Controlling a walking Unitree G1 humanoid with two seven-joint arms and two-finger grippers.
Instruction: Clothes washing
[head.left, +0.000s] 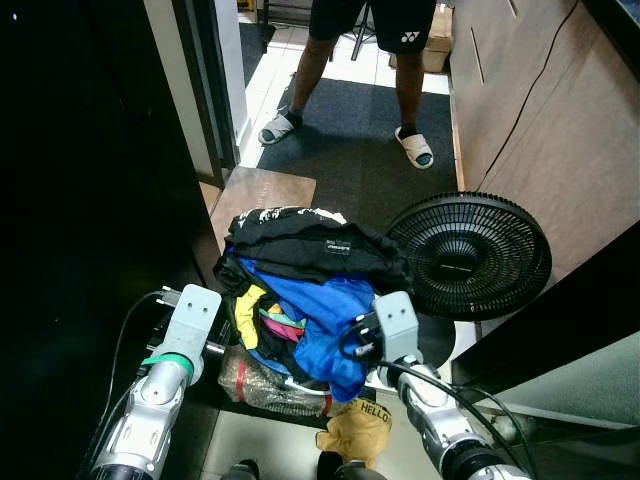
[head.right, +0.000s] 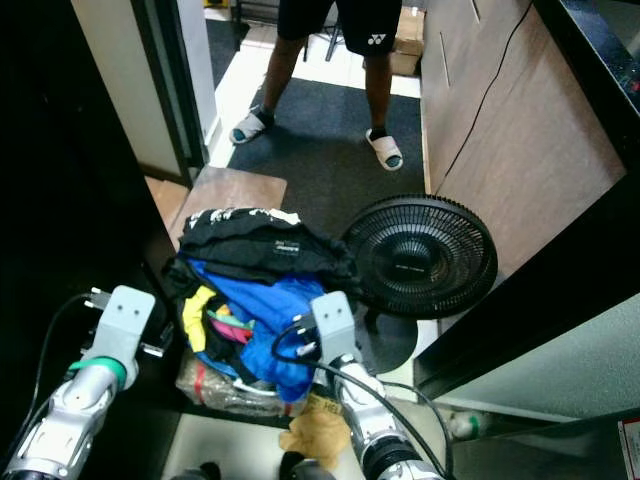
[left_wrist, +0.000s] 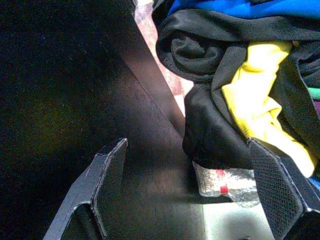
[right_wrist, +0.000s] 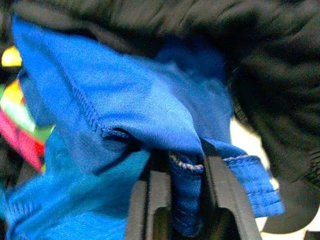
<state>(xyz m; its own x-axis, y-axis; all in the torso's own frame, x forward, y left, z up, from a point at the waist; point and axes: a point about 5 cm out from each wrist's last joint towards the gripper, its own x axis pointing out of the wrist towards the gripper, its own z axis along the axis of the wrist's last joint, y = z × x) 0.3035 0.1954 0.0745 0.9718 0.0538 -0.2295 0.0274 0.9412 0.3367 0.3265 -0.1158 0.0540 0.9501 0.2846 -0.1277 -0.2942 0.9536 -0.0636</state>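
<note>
Clothes (head.left: 310, 290) lie heaped on the floor in front of the robot: a black garment (head.left: 310, 245) with a small label on top, a blue garment (head.left: 325, 320) spilling down the near side, and yellow and pink pieces (head.left: 262, 318) tucked under the black on the robot's left. Under the heap a clear plastic wrap with red print (head.left: 262, 385) shows at the near edge, and a tan cloth (head.left: 358, 432) lies on the pale floor just in front of it.

A black fan (head.left: 470, 255) stands just beside the heap on the robot's right, its round grille close to the black garment. A dark panel (head.left: 90, 200) rises along the left, hard against the heap. Beyond, a person's legs in sandals (head.left: 345, 110) stand on a dark mat (head.left: 350, 150), well apart from the heap. A brown cabinet wall (head.left: 560, 150) with a thin cable running down it closes the right side.

The right gripper (right_wrist: 186, 200) is pushed into the near right side of the heap, its fingers (right_wrist: 220, 200) pinching a hemmed fold of the blue garment between them. The left gripper (left_wrist: 192, 190) sits at the near left edge of the heap, between it and the dark panel, with its fingers (left_wrist: 272, 190) spread wide; the black and yellow cloth hangs just ahead of one fingertip, and whether they touch cannot be told.
</note>
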